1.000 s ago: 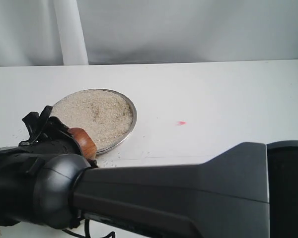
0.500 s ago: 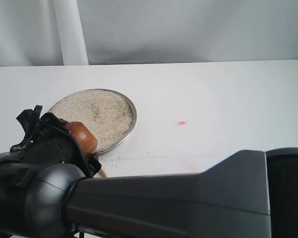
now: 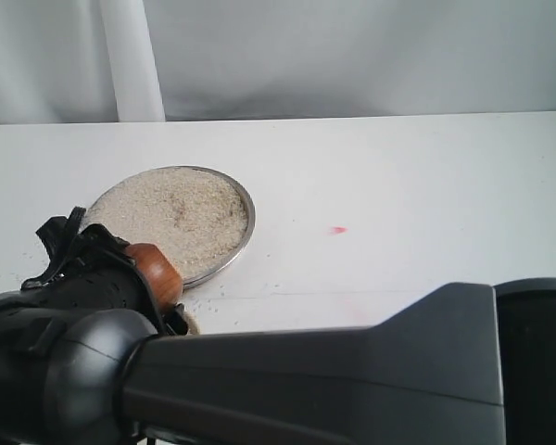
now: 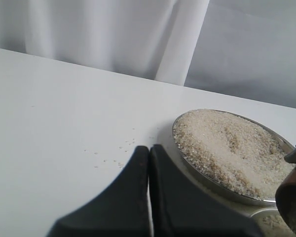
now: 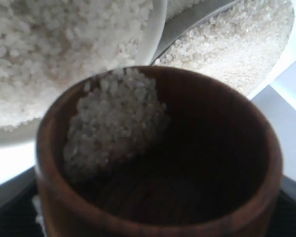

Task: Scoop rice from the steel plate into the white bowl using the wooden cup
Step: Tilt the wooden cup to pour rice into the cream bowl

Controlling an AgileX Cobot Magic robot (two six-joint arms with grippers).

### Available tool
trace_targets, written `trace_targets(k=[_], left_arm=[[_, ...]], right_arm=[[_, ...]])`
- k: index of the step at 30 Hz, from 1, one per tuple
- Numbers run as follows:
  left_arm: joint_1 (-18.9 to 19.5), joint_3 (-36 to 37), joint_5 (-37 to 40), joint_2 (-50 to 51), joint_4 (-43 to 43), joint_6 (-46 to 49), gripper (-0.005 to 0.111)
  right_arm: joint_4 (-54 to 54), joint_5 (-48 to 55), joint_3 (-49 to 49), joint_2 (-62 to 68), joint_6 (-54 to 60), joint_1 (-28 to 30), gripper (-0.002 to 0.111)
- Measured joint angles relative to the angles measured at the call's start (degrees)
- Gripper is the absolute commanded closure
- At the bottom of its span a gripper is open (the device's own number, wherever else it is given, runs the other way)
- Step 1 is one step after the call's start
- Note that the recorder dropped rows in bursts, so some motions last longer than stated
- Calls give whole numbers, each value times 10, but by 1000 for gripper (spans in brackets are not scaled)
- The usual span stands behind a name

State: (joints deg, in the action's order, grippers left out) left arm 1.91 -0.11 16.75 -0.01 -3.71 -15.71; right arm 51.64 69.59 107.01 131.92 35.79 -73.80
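Wooden cup (image 5: 197,187) clamped in right gripper (image 3: 119,258), rice (image 5: 113,128) inside, mouth just beside white bowl (image 5: 157,24).

Reddish-brown wooden cup (image 3: 157,269), off-white rice (image 3: 176,209), grey steel plate (image 3: 250,224), white table (image 3: 398,185)

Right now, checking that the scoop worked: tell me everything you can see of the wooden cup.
The cup is rounded, polished reddish-brown wood, dark and grained inside. A clump of rice lies against one inner wall; the rest is empty. The right gripper holds it by the plate's near edge, with the rice-filled bowl just beyond its rim.
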Motion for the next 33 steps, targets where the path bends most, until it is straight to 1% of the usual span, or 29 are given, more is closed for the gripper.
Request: trace_targets(k=[5,13,22,26,29,33], left_arm=[[0,0,0,0,0,0,107],[0,0,0,0,0,0,107],[0,0,0,0,0,0,107],[0,0,0,0,0,0,107],[0,0,0,0,0,0,107],[0,0,0,0,0,0,107]], right_arm=[[11,-1,-36,-14,-5,0,108],[61,0,-134,-63,-43,2,108],[124,0,-139,-68,-37,18,108],[113,0,-139,-68,-30,18,108],[129,-2,-139,-68,-30,13,108],[131,-49,-139,-68,-30,7,108]])
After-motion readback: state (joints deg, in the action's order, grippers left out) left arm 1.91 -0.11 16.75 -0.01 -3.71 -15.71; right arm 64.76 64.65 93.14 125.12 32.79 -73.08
